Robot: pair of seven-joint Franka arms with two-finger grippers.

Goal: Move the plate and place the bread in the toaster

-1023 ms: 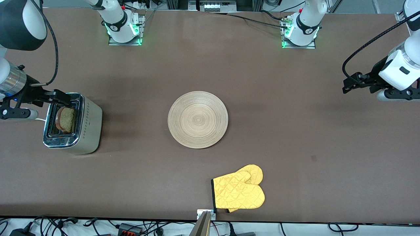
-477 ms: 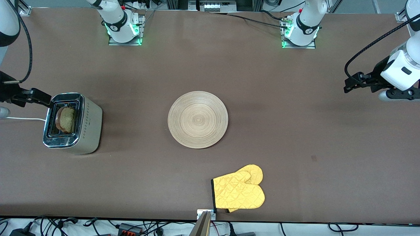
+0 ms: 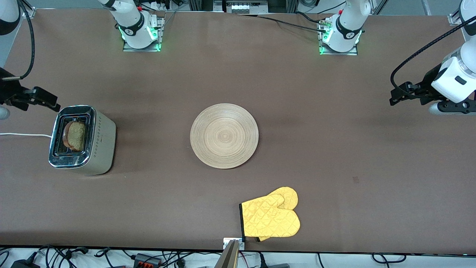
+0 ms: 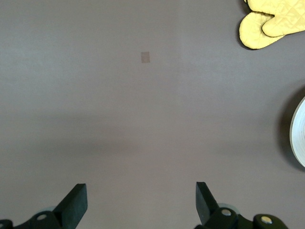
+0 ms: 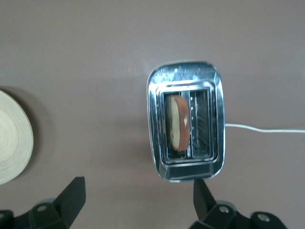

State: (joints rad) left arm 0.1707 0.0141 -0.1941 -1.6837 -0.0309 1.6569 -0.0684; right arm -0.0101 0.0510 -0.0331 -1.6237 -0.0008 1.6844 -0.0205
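The shiny silver toaster [image 3: 100, 143] stands near the right arm's end of the table. The bread [image 3: 75, 136] stands on edge in one of its dark slots, its brown crust showing in the right wrist view too, bread [image 5: 178, 125] in the toaster [image 5: 186, 76]. My right gripper [image 3: 51, 103] hangs open and empty beside the toaster's end, up in the air. The tan wooden plate [image 3: 224, 136] lies bare at mid-table. My left gripper [image 3: 396, 97] waits open and empty over the left arm's end of the table, with its fingers [image 4: 76, 202] wide apart.
A pair of yellow oven mitts [image 3: 271, 217] lies near the table's front edge, nearer to the camera than the plate. The toaster's white cord [image 3: 22, 134] runs off the right arm's end. A small pale mark [image 4: 145, 57] sits on the brown tabletop.
My right gripper has drawn back from over the toaster's slots toward the right arm's end of the table. The bread stays in the slot. The left arm has barely moved.
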